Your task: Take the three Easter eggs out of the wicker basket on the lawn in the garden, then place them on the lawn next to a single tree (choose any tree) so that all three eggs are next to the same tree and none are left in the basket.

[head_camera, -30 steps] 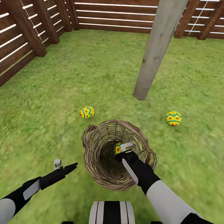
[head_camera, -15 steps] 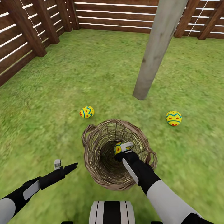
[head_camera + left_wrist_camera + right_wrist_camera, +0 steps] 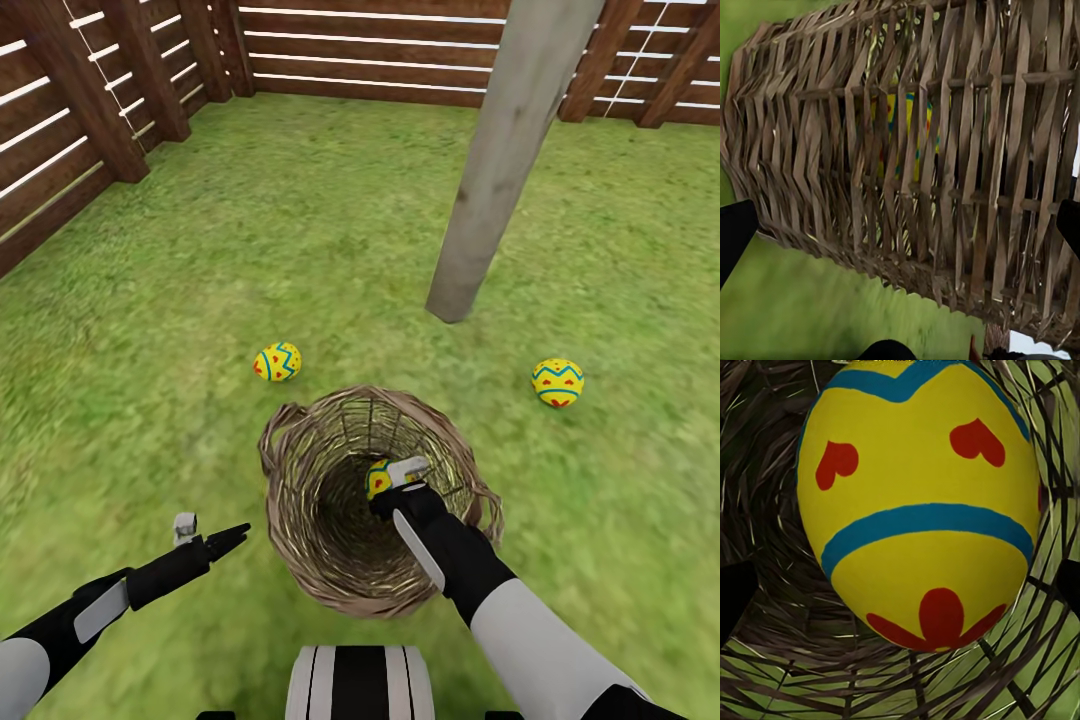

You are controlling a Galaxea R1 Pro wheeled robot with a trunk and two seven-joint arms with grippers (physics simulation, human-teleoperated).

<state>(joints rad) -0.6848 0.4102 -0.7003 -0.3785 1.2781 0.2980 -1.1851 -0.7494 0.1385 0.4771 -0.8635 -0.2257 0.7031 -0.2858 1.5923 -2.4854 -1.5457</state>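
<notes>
Nearest the robot, the left gripper (image 3: 205,533) hangs over the lawn (image 3: 130,420) beside the wicker basket (image 3: 300,530), its fingers spread and holding nothing; its wrist camera looks through the basket's open weave at yellow and blue paint inside. The right gripper (image 3: 398,472) reaches down into the basket, and the third egg (image 3: 378,478) sits right at its fingertips, large and close in the right wrist view (image 3: 916,506). Whether the fingers are clamped on the shell cannot be told from these pictures.

To do this step well, confirm a firm hold across the egg's middle, then lift straight up through the mouth so neither arm nor egg catches the rim and tips the basket.

Beyond the basket, the left-hand egg (image 3: 277,362) and the right-hand egg (image 3: 557,382) lie on the grass. The tree (image 3: 495,175) stands between and behind them; setting the last egg near its base looks best.
</notes>
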